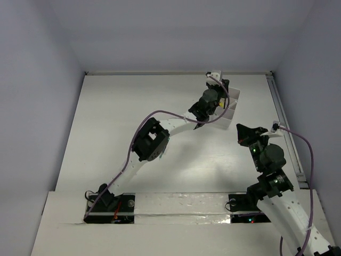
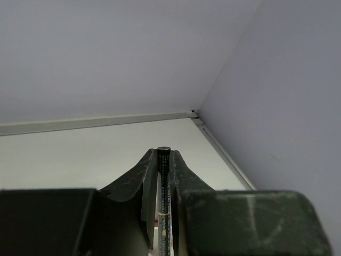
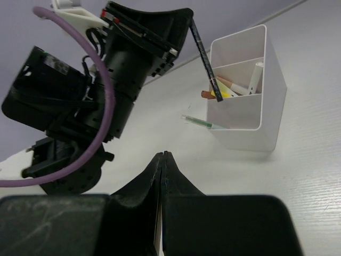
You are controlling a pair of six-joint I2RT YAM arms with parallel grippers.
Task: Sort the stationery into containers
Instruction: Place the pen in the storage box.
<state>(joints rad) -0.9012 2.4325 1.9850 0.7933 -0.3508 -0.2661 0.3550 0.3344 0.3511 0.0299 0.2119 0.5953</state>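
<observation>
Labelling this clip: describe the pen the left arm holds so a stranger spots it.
At the far right of the table stands a white divided box. Over it, the left gripper clamps a thin dark pen. Unlike the green pen lying in the box, it is airborne.

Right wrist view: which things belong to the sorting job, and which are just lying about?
Job: dark pen in the left gripper; white divided box; pens inside it; thin green pen poking out of it.
Not the job: purple cable.
</observation>
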